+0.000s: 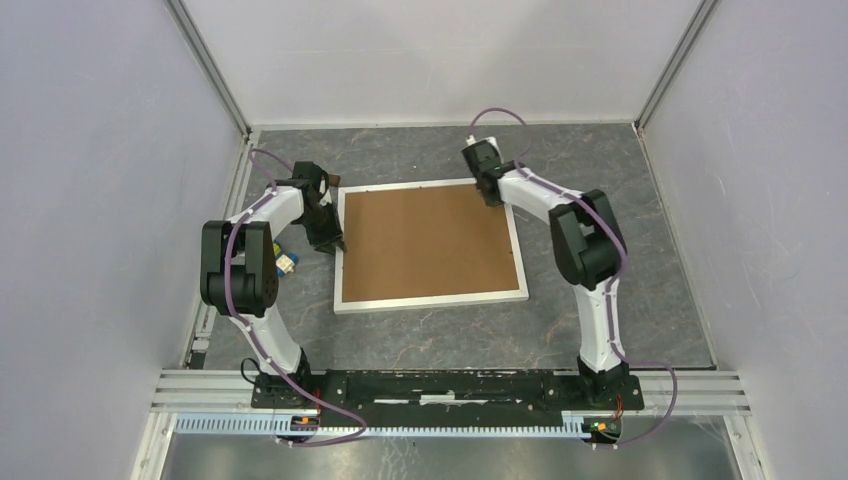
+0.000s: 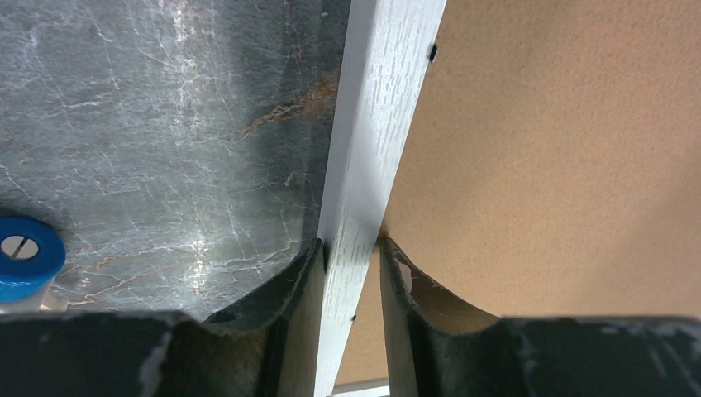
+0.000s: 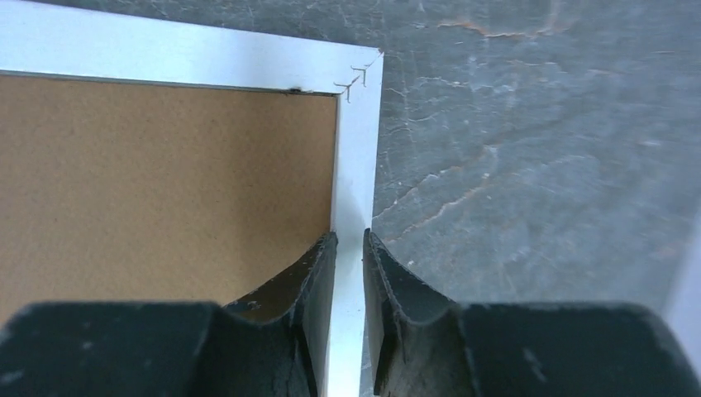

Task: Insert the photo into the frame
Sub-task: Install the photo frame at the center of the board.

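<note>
Jaws on my left and right each pinched a rail of the frame (image 1: 430,298), so I favoured lifting level.

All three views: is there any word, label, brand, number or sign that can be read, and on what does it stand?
No readable text in any view.
The frame and the backing board: blank; only staples at one corner.
Orange tags at the arm bases: too small to read.
Blue round object: no letters visible.
</note>
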### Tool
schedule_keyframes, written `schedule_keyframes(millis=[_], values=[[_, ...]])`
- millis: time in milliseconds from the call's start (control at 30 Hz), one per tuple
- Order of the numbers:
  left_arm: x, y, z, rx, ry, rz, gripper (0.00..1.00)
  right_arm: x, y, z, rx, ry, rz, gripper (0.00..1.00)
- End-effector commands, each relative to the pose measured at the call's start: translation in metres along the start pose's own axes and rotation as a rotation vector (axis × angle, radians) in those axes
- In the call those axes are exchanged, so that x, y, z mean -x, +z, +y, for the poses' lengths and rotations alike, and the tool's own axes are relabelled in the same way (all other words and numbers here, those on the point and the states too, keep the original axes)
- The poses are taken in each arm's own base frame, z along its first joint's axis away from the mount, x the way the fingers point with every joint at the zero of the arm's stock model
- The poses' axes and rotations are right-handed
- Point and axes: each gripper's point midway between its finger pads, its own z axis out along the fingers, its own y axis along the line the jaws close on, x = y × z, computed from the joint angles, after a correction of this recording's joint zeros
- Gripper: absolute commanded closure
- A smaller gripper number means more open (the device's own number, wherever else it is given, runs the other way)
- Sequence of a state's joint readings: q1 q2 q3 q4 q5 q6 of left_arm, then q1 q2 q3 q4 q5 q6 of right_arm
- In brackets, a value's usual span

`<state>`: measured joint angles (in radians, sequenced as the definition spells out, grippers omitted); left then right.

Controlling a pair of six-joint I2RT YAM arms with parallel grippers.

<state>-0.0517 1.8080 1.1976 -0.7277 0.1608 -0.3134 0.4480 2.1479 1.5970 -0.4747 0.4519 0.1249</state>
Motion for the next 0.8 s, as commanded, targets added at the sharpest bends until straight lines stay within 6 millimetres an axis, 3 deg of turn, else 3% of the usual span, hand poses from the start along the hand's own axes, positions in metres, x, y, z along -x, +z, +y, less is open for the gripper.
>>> schedule_keyframes(millis=[0,133,233,333,433,500,633,767], values=[[-0.004,0.008,-0.008,-0.04,0.043,0.032,0.63,-0.126,0.01,0.046,-0.152,-0.327,0.336,0.73],[-0.004,0.008,-0.009,-0.04,0.038,0.027,0.65,-0.123,-0.002,0.064,-0.175,-0.338,0.281,0.72],[-0.004,0.006,-0.01,-0.044,0.035,0.022,0.65,-0.107,-0.006,0.063,-0.189,-0.326,0.26,0.71],[-0.001,0.002,-0.012,-0.052,0.038,0.005,0.65,-0.062,-0.024,0.056,-0.179,-0.273,0.18,0.69],[0.004,-0.008,-0.013,-0.049,0.045,-0.038,0.6,-0.011,-0.056,0.037,-0.105,-0.164,0.065,0.68],[0.008,-0.02,-0.015,-0.044,0.053,-0.091,0.55,0.006,-0.076,0.024,-0.012,-0.085,0.005,0.66],[0.004,-0.045,-0.028,-0.073,0.081,-0.168,0.38,0.0,-0.1,0.01,0.266,0.08,-0.104,0.6],[-0.017,-0.08,-0.061,-0.183,0.098,-0.215,0.26,-0.022,-0.099,-0.003,0.44,0.189,-0.123,0.54]])
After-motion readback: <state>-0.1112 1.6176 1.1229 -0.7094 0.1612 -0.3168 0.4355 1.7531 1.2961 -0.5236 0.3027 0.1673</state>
